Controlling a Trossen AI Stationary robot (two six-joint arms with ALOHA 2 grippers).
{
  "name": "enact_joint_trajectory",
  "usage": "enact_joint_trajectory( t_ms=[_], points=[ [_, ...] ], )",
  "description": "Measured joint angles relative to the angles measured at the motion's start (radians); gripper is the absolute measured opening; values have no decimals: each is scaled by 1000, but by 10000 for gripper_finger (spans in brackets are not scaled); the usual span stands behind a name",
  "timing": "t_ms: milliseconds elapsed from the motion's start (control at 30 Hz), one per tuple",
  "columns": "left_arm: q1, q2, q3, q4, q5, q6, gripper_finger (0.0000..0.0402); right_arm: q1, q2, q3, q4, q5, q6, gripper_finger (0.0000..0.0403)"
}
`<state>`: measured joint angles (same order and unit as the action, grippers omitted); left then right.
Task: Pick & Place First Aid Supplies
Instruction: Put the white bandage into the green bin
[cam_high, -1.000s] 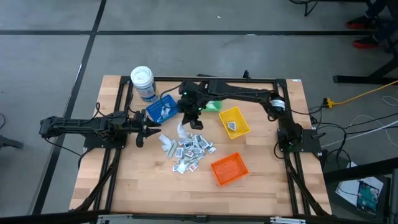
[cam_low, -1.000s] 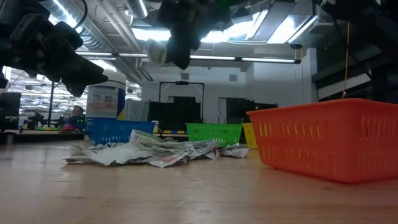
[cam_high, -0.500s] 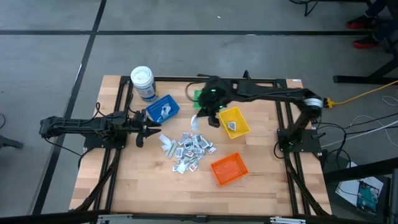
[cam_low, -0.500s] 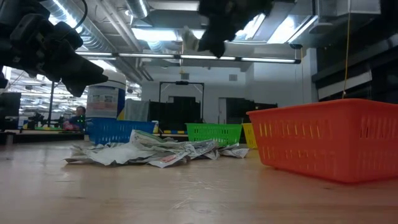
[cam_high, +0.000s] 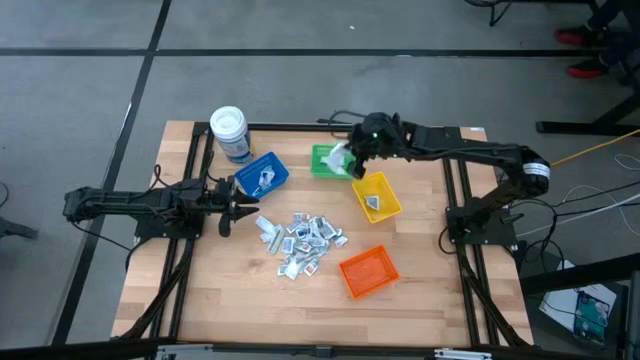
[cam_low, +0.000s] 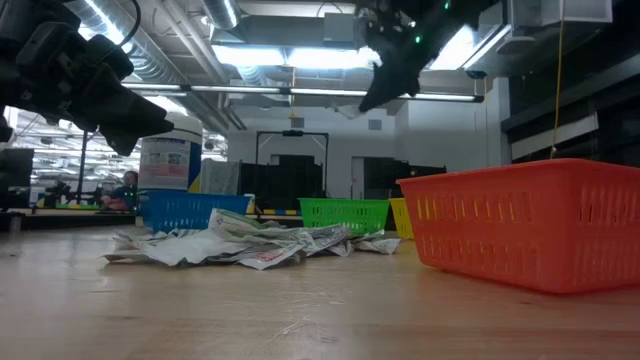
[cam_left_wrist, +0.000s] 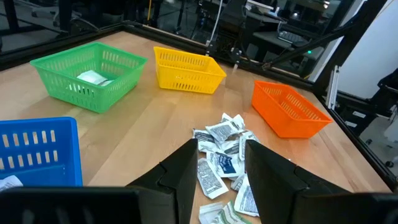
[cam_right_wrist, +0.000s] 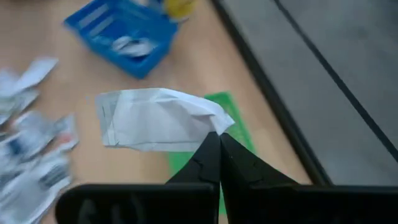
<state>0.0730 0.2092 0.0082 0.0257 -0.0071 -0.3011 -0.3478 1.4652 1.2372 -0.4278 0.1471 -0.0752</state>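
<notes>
The right hand (cam_right_wrist: 214, 142) is pinched shut on a white packet (cam_right_wrist: 158, 118), holding it in the air over the green bin (cam_high: 328, 161). The remaining packets (cam_high: 302, 240) lie heaped mid-counter (cam_high: 230, 300) between the blue bin (cam_high: 262, 174), yellow bin (cam_high: 377, 196) and orange bin (cam_high: 369, 272). The left hand (cam_left_wrist: 221, 158) waits low beside the pile, fingers parted and empty.

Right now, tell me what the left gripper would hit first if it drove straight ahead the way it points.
The left gripper points out over the pile of first aid packets; it would likely pass above those, and what it would hit beyond them is uncertain.
</notes>
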Motion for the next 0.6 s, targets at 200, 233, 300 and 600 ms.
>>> enact_joint_trajectory(
  t_ms=[200,233,300,600],
  points=[
    [0,0,0,0,0,0,127,-81,56,-35,95,0,189,3],
    [0,0,0,0,0,0,127,-87,71,-35,97,0,218,3],
    [0,0,0,0,0,0,127,-96,102,-35,116,0,277,3],
    [0,0,0,0,0,0,127,-90,260,-35,170,-36,581,4]
  ],
)
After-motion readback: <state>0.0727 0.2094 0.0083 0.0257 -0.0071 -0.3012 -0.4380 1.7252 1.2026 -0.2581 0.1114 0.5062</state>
